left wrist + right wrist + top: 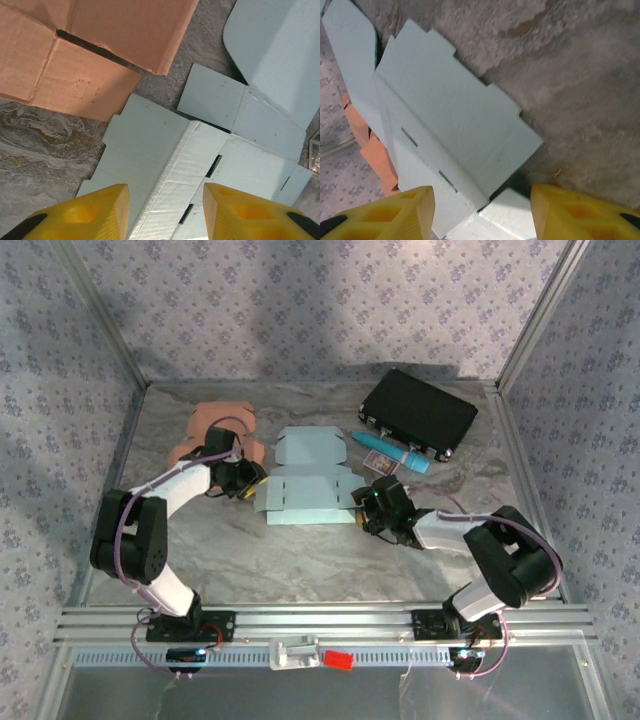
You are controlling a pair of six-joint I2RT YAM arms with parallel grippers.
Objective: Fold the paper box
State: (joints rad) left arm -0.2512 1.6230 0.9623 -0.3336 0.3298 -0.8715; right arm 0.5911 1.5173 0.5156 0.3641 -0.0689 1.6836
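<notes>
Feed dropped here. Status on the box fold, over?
Left gripper, right gripper open at paper box ends. Box partly folded. Brown cardboard lies beside it.

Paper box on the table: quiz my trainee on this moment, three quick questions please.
1. True or false: the pale blue paper box is already folded into a closed shape.
2. In the top view, what lies left of the box, beside the left gripper? A) orange-brown cardboard B) a red mug C) a green towel
3. Fill in: the black case sits at the far ____ corner of the table.
Key: 1 false, its panels lie spread out; 2 A; 3 right.
</notes>
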